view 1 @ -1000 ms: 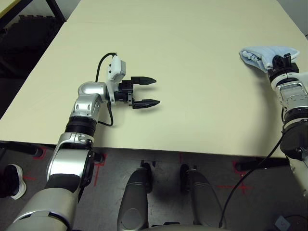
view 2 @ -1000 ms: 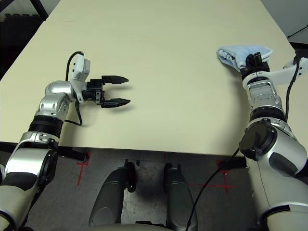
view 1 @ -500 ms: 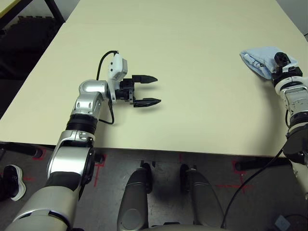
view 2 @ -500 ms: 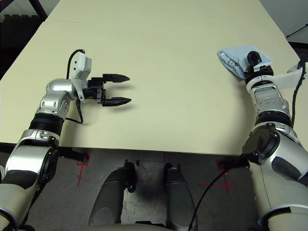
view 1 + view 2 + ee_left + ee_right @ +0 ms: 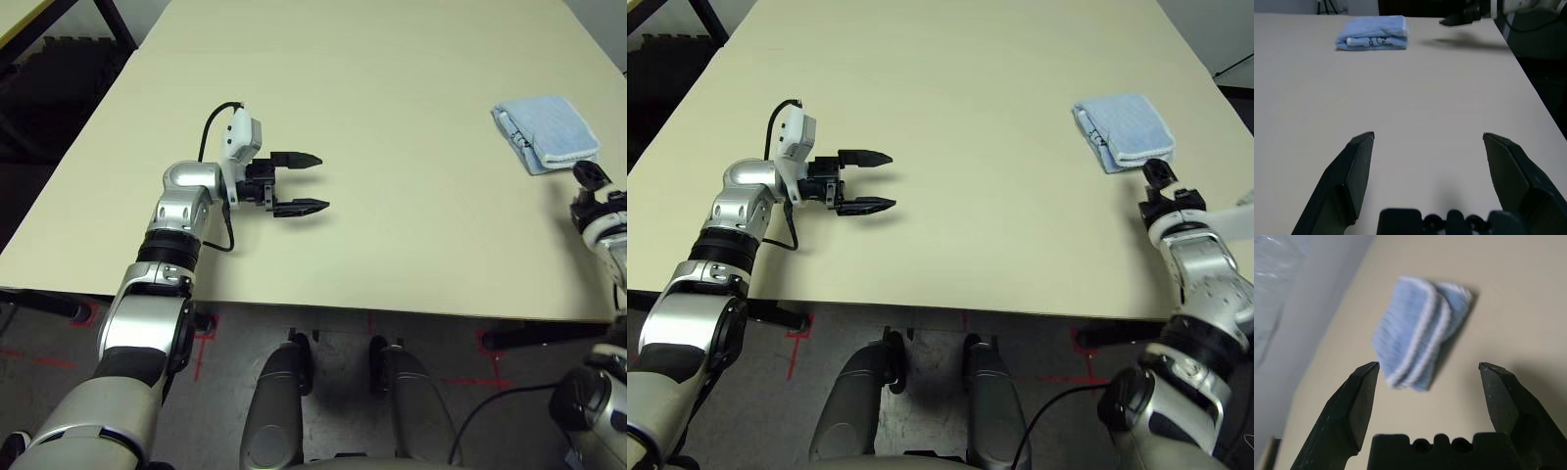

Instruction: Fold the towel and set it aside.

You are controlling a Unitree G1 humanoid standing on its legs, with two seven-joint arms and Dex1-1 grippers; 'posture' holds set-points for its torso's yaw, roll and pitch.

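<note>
Your towel (image 5: 546, 131) lies folded in the upper right of the head camera's frame, flat on the table (image 5: 392, 88) and close to its right-hand edge. The right gripper (image 5: 1426, 374) sits just below it in that frame, apart from the cloth, jaws spread wide and holding nothing. The left gripper (image 5: 299, 182) hovers left of centre, well away from the towel, its jaws likewise released and empty.

From how things lie, the fold looks done and the towel looks set aside, so the risks are mostly about disturbing it. If you bring the right arm forward again, a finger could catch the top layer and drag the fold open. Because the bundle rests so near the table's right edge, a nudge outward could push it off. Terry cloth is light and soft, so I'd judge even a glancing touch would shift it.

The left wrist camera shows you the folded side edge on, with dark print on the white edging, which the head views also show. The right wrist camera shows the stacked layers of the fold and clear space between the fingertips (image 5: 1364, 387) and the cloth.
</note>
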